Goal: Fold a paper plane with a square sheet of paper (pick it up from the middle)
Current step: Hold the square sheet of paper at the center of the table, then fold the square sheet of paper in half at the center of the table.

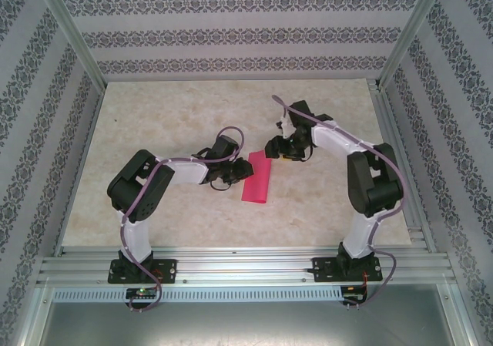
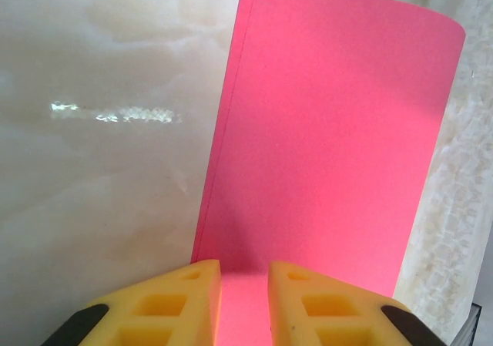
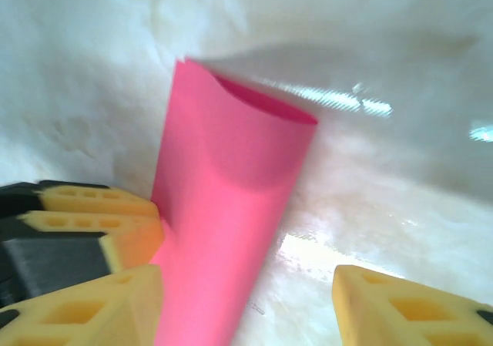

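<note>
The square sheet of paper [image 1: 258, 180] lies folded in half as a long magenta strip in the middle of the table. In the left wrist view the paper [image 2: 323, 130] stretches away from my left gripper [image 2: 244, 284]. Its jaws stand a narrow gap apart, tips down on the paper's near edge, pink showing between them. My left gripper [image 1: 229, 173] is at the strip's left side. My right gripper [image 1: 277, 147] is at its far end, open wide. The paper [image 3: 231, 192] runs beside one of the right gripper's [image 3: 246, 315] fingers, and its far end gapes loosely.
The table is pale marble [image 1: 154, 122] inside a metal frame with patterned walls. An aluminium rail [image 1: 246, 267] at the near edge carries both arm bases. The left gripper's yellow fingers [image 3: 92, 215] touch the strip's edge in the right wrist view.
</note>
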